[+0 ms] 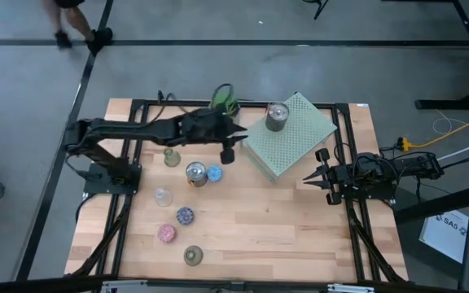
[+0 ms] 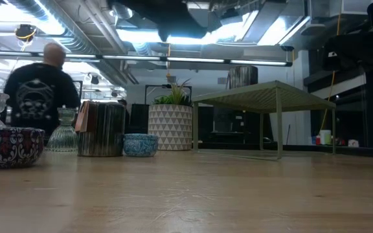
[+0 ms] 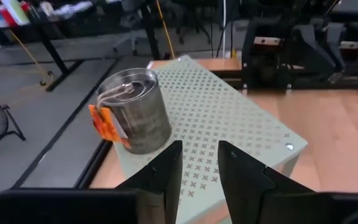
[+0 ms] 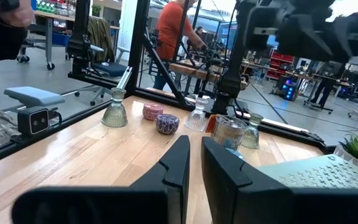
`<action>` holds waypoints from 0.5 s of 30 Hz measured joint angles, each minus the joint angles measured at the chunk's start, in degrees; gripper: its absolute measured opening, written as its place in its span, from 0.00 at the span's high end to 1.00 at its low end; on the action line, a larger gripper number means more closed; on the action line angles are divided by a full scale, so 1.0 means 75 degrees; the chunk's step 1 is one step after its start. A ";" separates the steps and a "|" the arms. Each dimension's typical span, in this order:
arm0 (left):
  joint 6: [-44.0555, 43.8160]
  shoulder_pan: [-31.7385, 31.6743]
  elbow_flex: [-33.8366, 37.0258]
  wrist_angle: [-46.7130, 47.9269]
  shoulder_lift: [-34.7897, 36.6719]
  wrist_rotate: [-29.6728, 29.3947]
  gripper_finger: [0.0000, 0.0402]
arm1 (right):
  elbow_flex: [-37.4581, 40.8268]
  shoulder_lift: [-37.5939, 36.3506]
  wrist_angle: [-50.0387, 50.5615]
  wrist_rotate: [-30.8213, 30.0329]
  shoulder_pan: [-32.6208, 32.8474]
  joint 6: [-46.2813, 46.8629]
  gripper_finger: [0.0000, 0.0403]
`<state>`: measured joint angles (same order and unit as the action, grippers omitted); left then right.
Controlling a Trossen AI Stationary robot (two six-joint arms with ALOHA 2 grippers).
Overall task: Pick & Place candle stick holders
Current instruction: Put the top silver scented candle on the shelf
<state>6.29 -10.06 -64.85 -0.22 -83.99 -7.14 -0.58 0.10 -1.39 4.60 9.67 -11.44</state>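
A shiny silver candle stick holder (image 3: 135, 112) with an orange tag stands upright on the pale green perforated slab (image 3: 229, 118), near its far corner (image 1: 277, 116). My left gripper (image 3: 199, 155) is mostly shut and has nothing between its fingers. It hovers beside the slab's left edge (image 1: 236, 143), short of that holder. Several more holders stand on the table's left half: a silver one (image 1: 195, 173), a blue one (image 1: 214, 172), a purple mosaic one (image 1: 185, 216), a pink one (image 1: 166, 234) and an olive-gold one (image 1: 193, 255). My right gripper (image 1: 316, 175) waits shut at the table's right side.
A green plant in a white patterned pot (image 2: 170, 126) stands at the table's far edge, left of the slab. A clear glass holder (image 1: 163, 195) and a greenish glass one (image 1: 172, 157) stand among the others. Bare wood (image 1: 283, 228) lies in the near right. People move in the room beyond.
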 joint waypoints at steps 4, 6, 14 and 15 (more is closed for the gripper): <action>0.0056 0.0035 0.0791 -0.0706 0.0511 -0.0004 0.77 | 0.0000 0.0003 0.0005 -0.0002 -0.0003 0.0003 0.89; 0.0123 0.0038 0.0938 -0.0806 0.0624 0.0032 0.77 | 0.0000 0.0004 0.0003 -0.0003 -0.0002 0.0003 0.89; 0.0230 0.0038 0.1104 -0.0738 0.0486 0.0643 0.71 | 0.0000 0.0006 0.0004 -0.0003 -0.0001 0.0001 0.89; 0.0264 0.0040 0.1104 -0.0738 0.0442 0.0707 0.70 | 0.0000 0.0006 0.0003 -0.0004 -0.0003 0.0000 0.89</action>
<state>8.27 -9.76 -56.58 -5.76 -80.68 -1.83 -0.58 0.14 -1.37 4.57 9.65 -11.44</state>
